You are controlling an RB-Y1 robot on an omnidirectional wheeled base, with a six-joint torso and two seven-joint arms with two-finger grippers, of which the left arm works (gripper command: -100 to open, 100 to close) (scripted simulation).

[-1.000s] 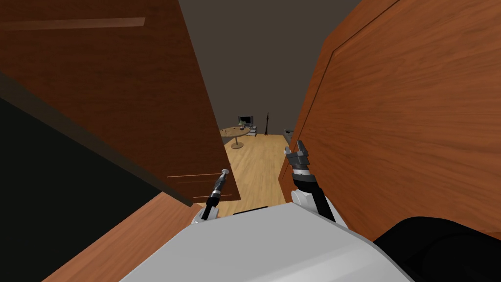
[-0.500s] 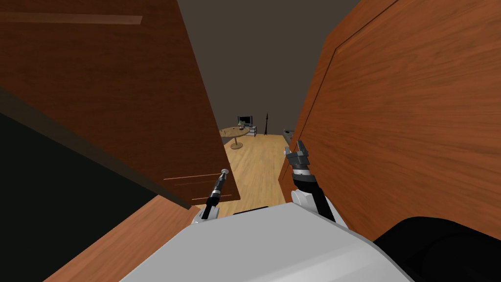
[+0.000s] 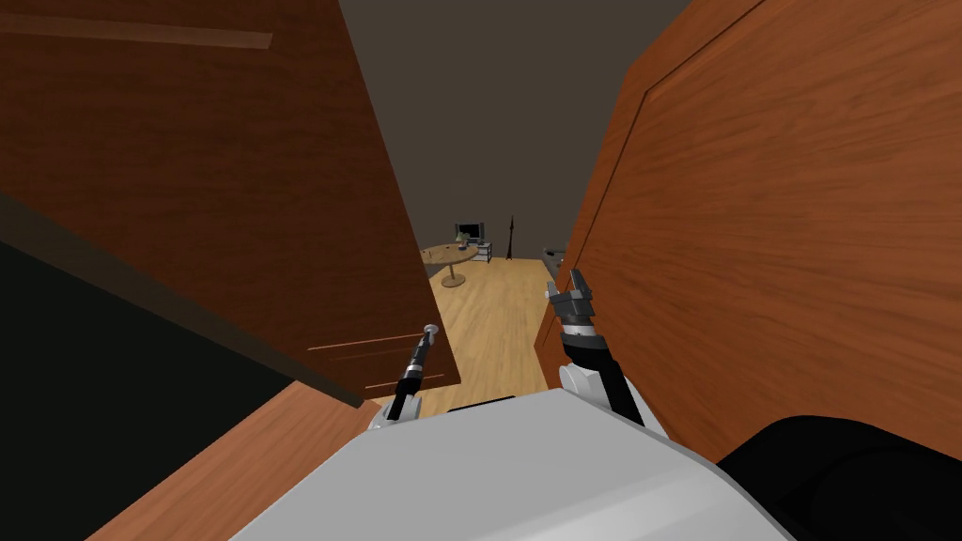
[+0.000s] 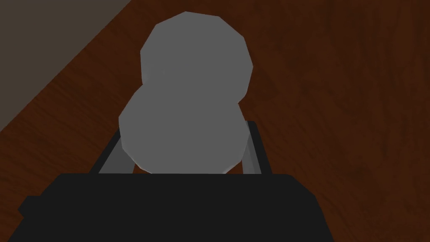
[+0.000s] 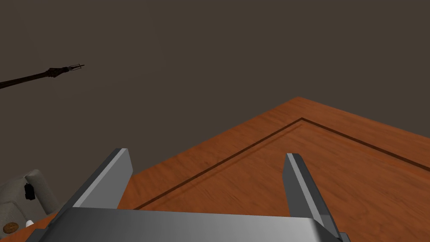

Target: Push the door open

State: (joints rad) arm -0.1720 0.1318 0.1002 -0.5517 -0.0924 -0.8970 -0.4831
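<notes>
A dark brown door (image 3: pixel 235 188) stands ajar on my left, with a gap onto the room beyond. My left gripper (image 3: pixel 430 331) is at its near edge. In the left wrist view the gripper (image 4: pixel 182 134) is shut on the door's grey knob (image 4: pixel 193 75), a finger pressing each side, with the dark door face (image 4: pixel 336 105) right behind. My right gripper (image 3: pixel 571 285) hangs open beside a lighter orange-brown panel (image 3: pixel 799 235); nothing lies between the right gripper's (image 5: pixel 208 153) fingers, and the panel (image 5: pixel 294 185) runs just under them.
Through the gap a light wooden floor (image 3: pixel 498 319) leads to a round table (image 3: pixel 451 254), a screen on a low shelf (image 3: pixel 473 230) and a thin dark pole (image 3: pixel 511 235). A piece of grey furniture in the room beyond shows past the right panel's edge. A black area (image 3: pixel 94 394) lies at the lower left.
The dark door has swung slightly: its lower edge sits a little lower and further left. My left gripper has stayed on the knob, and the right arm has not moved.
</notes>
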